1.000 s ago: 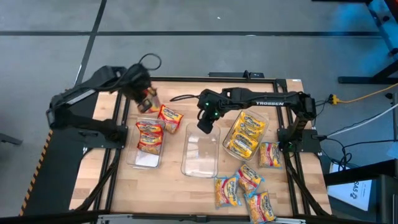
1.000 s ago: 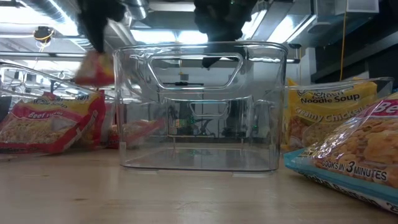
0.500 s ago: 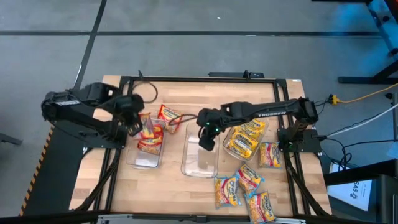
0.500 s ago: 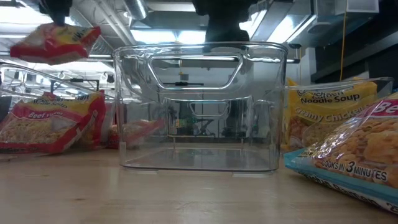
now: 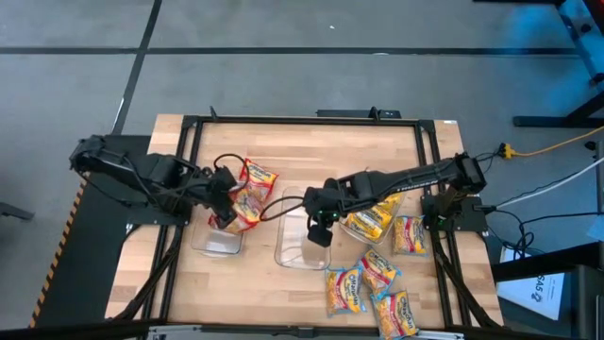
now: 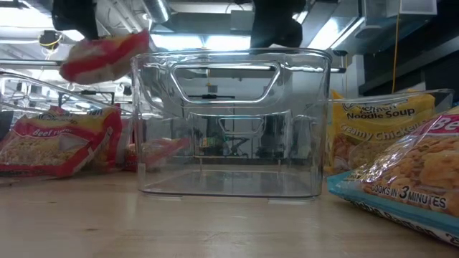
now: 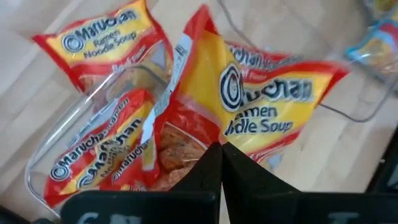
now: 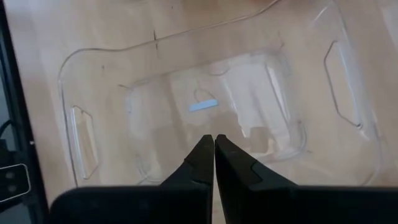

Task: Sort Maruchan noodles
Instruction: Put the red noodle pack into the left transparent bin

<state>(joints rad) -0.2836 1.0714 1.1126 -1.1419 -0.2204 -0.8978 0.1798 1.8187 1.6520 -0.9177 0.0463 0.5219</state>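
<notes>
One red packet (image 7: 249, 106) hangs pinched in our left gripper (image 5: 225, 195), directly above the left clear tray (image 5: 215, 244), which already holds red packets; the drop is straight down, with the packet's long axis seemingly lying across the tray, though the low view blurs it. Our right gripper (image 5: 319, 229) hovers with fingers pressed together, empty, over the bare middle tray (image 8: 93, 74). Loose packets (image 5: 368, 283) lie nearer the right arm.

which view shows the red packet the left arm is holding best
The left wrist view: the red and yellow crinkly plastic Maruchan packet fills it, print readable, pinched by the left pincer. The high view shows it small over the left clear plastic tray. The low view shows it blurred. The right wrist view misses it.
</notes>
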